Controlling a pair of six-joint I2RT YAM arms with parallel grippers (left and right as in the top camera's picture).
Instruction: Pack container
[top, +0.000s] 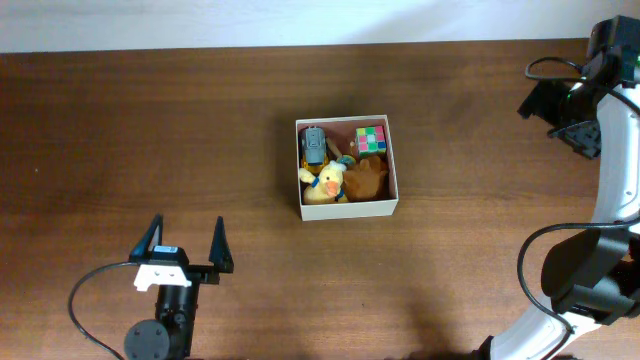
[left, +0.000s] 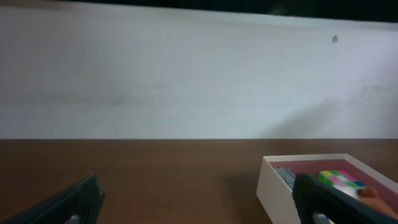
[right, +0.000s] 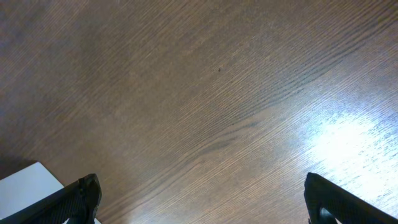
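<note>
The container (top: 347, 209) is a square off-white box at the table's middle. Inside lie a grey toy car (top: 315, 146), a colourful puzzle cube (top: 370, 139), a yellow plush duck (top: 325, 183) and a brown plush toy (top: 367, 178). My left gripper (top: 186, 243) is open and empty at the front left, well apart from the container. In the left wrist view the container (left: 277, 190) shows at lower right with the cube (left: 339, 179) inside. My right gripper (top: 549, 106) is at the far right edge; the right wrist view shows its fingers (right: 202, 202) wide open over bare wood.
The brown wooden table (top: 150, 130) spans the view. A white wall (left: 186, 81) runs behind its far edge. A white corner (right: 31, 183) shows at the lower left of the right wrist view. Black cables loop near both arm bases.
</note>
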